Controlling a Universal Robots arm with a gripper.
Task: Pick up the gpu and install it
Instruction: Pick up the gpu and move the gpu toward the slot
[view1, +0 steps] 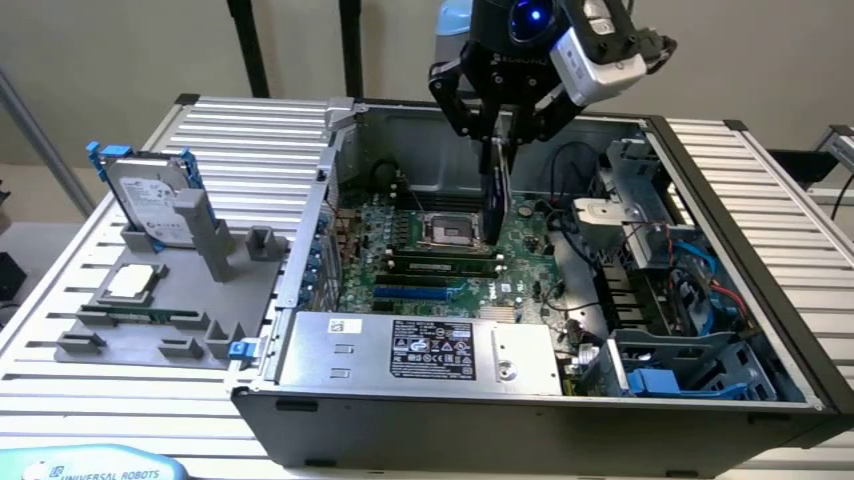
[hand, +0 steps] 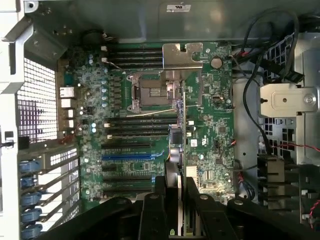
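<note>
My gripper (view1: 505, 132) hangs above the open computer case (view1: 307, 230), shut on the gpu (view1: 495, 190). The gpu is a thin dark card held edge-on, hanging straight down over the motherboard (view1: 400, 250). Its lower end is close above the processor socket (view1: 451, 232) area. In the wrist view the gpu (hand: 181, 130) runs as a narrow strip from between my fingers (hand: 167, 200) out over the motherboard (hand: 215, 125), beside the socket (hand: 155, 92). A blue expansion slot (hand: 132, 156) lies to one side of the card, apart from it.
A grey fixture (view1: 80, 345) at the exterior view's left holds a silver hard drive with blue rails (view1: 150, 195) and a small square processor chip (view1: 130, 283). Inside the case are the power supply (view1: 414, 350), a drive cage (view1: 694, 365) and loose cables (view1: 674, 260).
</note>
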